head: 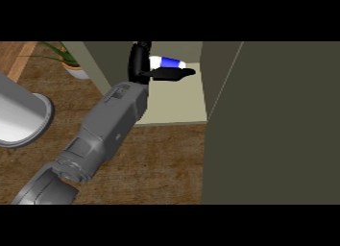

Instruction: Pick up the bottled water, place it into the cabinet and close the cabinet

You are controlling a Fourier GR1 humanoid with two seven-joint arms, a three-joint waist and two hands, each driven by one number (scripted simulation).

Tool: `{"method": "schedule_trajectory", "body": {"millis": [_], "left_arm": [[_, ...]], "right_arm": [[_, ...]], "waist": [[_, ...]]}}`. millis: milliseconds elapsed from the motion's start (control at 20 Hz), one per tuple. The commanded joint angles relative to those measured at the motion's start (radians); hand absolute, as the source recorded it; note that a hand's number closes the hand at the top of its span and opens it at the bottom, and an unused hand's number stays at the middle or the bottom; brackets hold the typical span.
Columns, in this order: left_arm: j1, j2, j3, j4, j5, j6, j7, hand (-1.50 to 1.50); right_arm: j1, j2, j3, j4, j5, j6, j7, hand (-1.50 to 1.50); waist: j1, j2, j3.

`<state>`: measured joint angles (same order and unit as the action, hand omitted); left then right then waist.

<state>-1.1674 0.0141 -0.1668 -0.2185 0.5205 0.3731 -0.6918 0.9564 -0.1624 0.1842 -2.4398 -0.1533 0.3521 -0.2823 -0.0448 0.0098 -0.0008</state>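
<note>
The left hand was curled round the bottled water, holding it inside the open cabinet, above its pale shelf. Risk noted: released on its side, the bottle could roll out. The cabinet door stood open to the hand's right.

One bottle, one cabinet, one potted plant.

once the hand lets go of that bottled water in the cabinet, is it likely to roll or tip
Probably apt to roll: the bottled water looks round and lies sideways in the left hand. It seems stiff, keeping its shape under curled fingers. Set upright, its narrow form might tip.
</note>
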Motion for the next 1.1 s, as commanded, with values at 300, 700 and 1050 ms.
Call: {"method": "schedule_trajectory", "body": {"millis": [300,700,1050], "left_arm": [[0.195,-0.014,-0.119,-0.251,0.054,-0.019,0.043,-1.50],[0.423,-0.014,-0.240,-0.532,0.135,-0.150,0.049,-1.50],[0.646,-0.008,-0.380,-0.895,0.075,-0.100,0.120,-1.50]], "right_arm": [[0.029,0.007,0.034,-0.158,-0.029,-0.049,0.129,-1.50],[0.029,0.023,0.070,-0.110,0.031,-0.060,0.085,-1.50],[0.023,0.030,0.092,-0.078,0.066,-0.080,0.074,-1.50]], "waist": [[0.033,-0.017,0.000],[0.040,-0.017,0.000],[0.058,-0.021,0.001]]}}
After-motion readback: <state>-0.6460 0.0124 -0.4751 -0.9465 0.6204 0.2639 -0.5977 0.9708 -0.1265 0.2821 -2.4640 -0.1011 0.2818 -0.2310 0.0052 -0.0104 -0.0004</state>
